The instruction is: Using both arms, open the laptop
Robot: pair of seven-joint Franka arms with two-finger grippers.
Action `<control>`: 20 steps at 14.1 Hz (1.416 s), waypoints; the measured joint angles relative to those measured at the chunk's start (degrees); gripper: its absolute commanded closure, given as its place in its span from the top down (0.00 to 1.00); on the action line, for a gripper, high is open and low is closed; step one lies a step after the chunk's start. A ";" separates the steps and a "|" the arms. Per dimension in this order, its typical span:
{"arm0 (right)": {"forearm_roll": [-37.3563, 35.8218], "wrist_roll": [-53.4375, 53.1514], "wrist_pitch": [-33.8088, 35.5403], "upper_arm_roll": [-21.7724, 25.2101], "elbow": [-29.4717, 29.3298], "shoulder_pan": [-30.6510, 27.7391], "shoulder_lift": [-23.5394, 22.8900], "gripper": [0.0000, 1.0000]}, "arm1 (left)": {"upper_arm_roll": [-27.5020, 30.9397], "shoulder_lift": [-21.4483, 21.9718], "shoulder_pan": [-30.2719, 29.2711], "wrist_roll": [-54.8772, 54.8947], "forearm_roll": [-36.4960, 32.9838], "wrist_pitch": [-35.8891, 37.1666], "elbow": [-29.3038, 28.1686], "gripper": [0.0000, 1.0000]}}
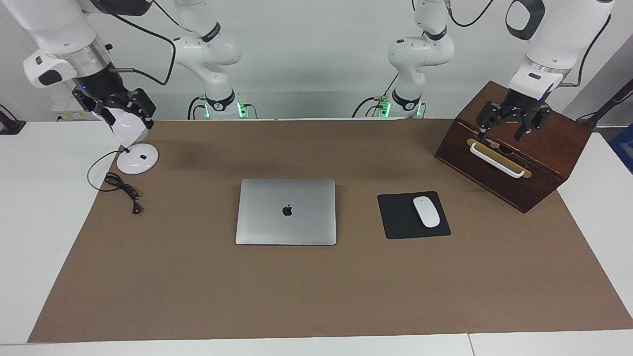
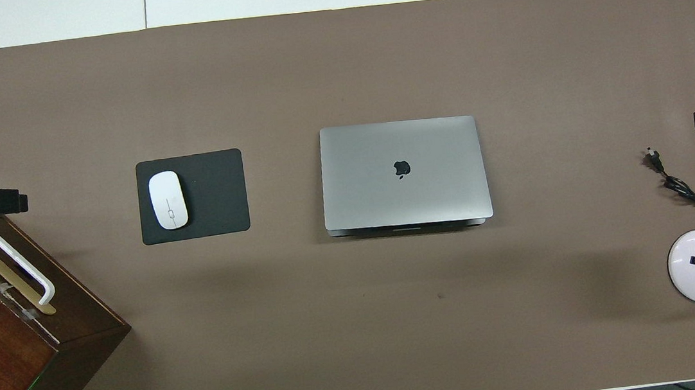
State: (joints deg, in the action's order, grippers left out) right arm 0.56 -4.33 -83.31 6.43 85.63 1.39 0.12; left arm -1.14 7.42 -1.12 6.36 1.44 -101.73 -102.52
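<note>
1. Facing view: the laptop [image 1: 286,211] lies shut on the brown counter [image 1: 316,296], beside the mouse pad [image 1: 395,222]. The left pincer [image 1: 512,126] hangs over the wooden box [image 1: 544,163], claws spread. The right pincer [image 1: 116,106] is over the lamp [image 1: 134,153]; it is spread too.
2. Overhead view: the laptop's [image 2: 403,173] hinge edge faces away from the robots, so the opening lip is the edge nearer to them. Likely risk: with the base unpinned, lifting the lid could drag or tip the whole laptop.
</note>
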 measured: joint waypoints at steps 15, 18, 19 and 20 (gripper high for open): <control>0.00 5.22 -22.79 0.25 7.92 -3.44 -0.99 1.00 | -0.61 0.00 0.81 -0.27 0.00 -3.34 0.04 0.11; 1.12 5.30 -30.98 0.20 10.07 -3.74 -3.22 1.00 | -0.17 0.00 0.69 -0.27 0.00 -3.35 0.04 0.00; 2.86 5.30 -32.94 0.13 10.70 -3.73 -4.13 1.00 | -0.10 0.00 0.66 -0.27 0.00 -3.35 0.04 0.00; 5.46 5.30 -34.83 0.08 11.06 -3.68 -5.22 1.00 | -0.07 0.00 0.66 -0.27 0.00 -3.35 0.04 0.00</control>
State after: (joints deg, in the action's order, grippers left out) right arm 6.02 0.97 -118.14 6.51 96.69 -2.29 -5.10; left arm -1.20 7.42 -0.45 6.09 1.44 -105.08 -102.49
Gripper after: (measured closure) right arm 0.000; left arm 0.700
